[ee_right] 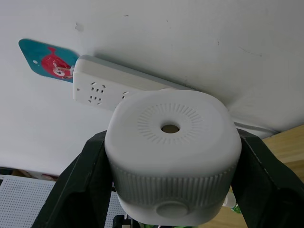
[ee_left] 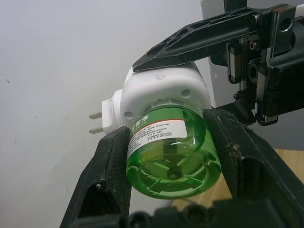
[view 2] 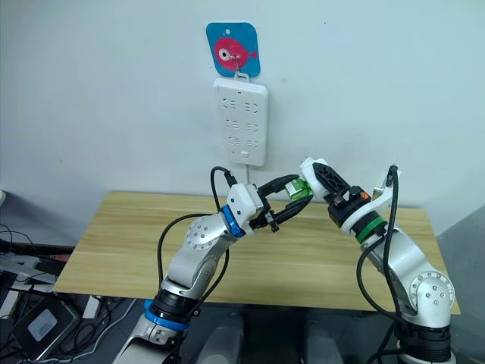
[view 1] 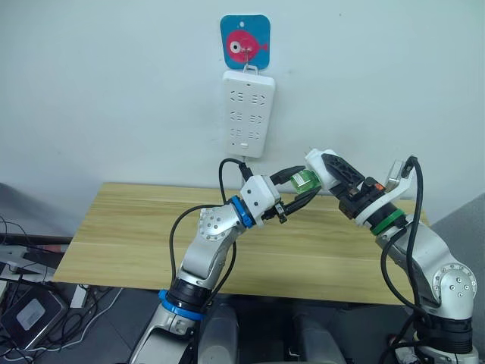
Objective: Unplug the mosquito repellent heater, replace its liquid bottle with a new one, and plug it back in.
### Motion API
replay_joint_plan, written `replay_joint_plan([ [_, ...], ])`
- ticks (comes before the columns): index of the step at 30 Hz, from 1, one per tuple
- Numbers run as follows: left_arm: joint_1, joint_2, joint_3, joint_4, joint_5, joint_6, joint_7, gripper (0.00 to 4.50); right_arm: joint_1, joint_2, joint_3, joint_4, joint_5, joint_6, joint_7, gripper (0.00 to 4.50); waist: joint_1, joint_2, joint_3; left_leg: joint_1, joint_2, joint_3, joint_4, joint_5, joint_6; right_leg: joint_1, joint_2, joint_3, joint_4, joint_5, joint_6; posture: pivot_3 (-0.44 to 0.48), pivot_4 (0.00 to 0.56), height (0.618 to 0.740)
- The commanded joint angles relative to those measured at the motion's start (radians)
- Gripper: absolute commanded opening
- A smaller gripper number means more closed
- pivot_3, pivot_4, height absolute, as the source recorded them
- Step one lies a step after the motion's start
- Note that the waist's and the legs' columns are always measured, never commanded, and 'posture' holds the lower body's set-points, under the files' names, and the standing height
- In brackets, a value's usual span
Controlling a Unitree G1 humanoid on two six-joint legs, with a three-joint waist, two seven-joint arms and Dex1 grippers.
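Gripping the mosquito repellent heater [ee_right: 171,156] above the wooden table [view 1: 136,235], the right gripper [view 1: 322,173] clamps its two black fingers on the white body. The left gripper [view 1: 301,189] meets it from the other side, fingers closed around the green liquid bottle [ee_left: 173,152] attached to the unit. Behind them, a white power strip [view 1: 248,112] hangs on the wall beneath a blue fish hook [view 1: 245,44].

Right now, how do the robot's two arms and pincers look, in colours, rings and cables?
Both arms are silver-grey metal with round joints. The left arm carries a blue ring before a white wrist block and another blue ring near its base. The right arm has a green ring at the wrist and an orange spot. Black cables loop along each arm. The left pincer and right pincer have two black fingers.
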Motion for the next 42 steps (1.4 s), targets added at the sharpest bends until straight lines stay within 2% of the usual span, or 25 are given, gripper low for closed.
replay_joint_plan([
  [1,0.004,0.002,-0.018,-0.028,0.012,0.005,0.008,2.27,-0.015,-0.009,0.002,-0.076,0.025,-0.017,0.015,2.96,0.0,0.0,0.0,0.0,0.0,0.0,0.0,0.0,0.0,0.0,0.0,0.0,0.0,0.0,0.0,0.304,0.198,0.74],
  [7,0.01,0.003,-0.02,-0.039,-0.001,0.02,0.0,2.27,-0.019,-0.029,0.02,-0.093,0.016,-0.01,0.036,2.96,0.0,0.0,0.0,0.0,0.0,0.0,0.0,0.0,0.0,0.0,0.0,0.0,0.0,0.0,0.0,0.3,0.195,0.74],
  [11,-0.004,0.021,-0.026,-0.039,-0.026,0.009,-0.058,2.27,-0.013,-0.093,0.019,-0.089,0.076,0.028,0.064,4.34,0.001,0.0,0.0,0.0,0.0,0.0,0.0,0.0,0.0,0.0,0.0,0.0,0.0,0.0,0.0,0.297,0.195,0.74],
  [12,-0.007,0.027,-0.026,-0.037,-0.032,0.009,-0.072,2.27,-0.011,-0.114,0.015,-0.08,0.09,0.038,0.069,4.47,0.001,0.0,0.0,0.0,0.0,0.0,0.0,0.0,0.0,0.0,0.0,0.0,0.0,0.0,0.0,0.297,0.195,0.74],
  [15,-0.007,0.068,-0.041,-0.026,-0.039,-0.02,-0.15,2.27,0.005,-0.198,-0.017,-0.026,0.111,0.136,0.143,4.47,0.001,0.0,0.0,0.0,0.0,0.0,0.0,0.0,0.0,0.0,0.0,0.0,0.0,0.0,0.0,0.288,0.193,0.74],
  [19,-0.023,0.127,-0.052,0.011,-0.058,-0.071,-0.281,2.27,0.011,-0.35,-0.059,0.073,0.111,0.348,0.349,4.47,0.001,0.0,0.0,0.0,0.0,0.0,0.0,0.0,0.0,0.0,0.0,0.0,0.0,0.0,0.0,0.28,0.2,0.74],
  [24,-0.077,0.147,-0.053,0.086,-0.072,-0.126,-0.392,2.27,-0.051,-0.481,-0.044,0.185,0.111,0.524,0.543,4.47,0.002,0.0,0.0,0.0,0.0,0.001,0.001,0.0,0.0,0.0,0.0,0.0,0.0,0.0,-0.001,0.286,0.204,0.74],
  [30,-0.119,0.138,-0.073,0.155,-0.071,-0.191,-0.488,2.27,-0.084,-0.556,-0.004,0.246,0.111,0.609,0.624,4.47,0.002,-0.001,0.001,-0.001,0.0,0.001,0.001,0.0,0.0,0.0,0.0,0.0,-0.001,0.0,0.0,0.287,0.207,0.74],
  [42,-0.111,0.119,-0.074,0.171,-0.056,-0.218,-0.492,2.27,-0.159,-0.594,0.011,0.339,0.111,0.662,0.647,4.47,0.003,-0.003,0.002,-0.001,0.0,0.001,0.001,0.0,0.0,0.0,0.0,0.0,-0.001,0.0,0.0,0.278,0.216,0.74],
])
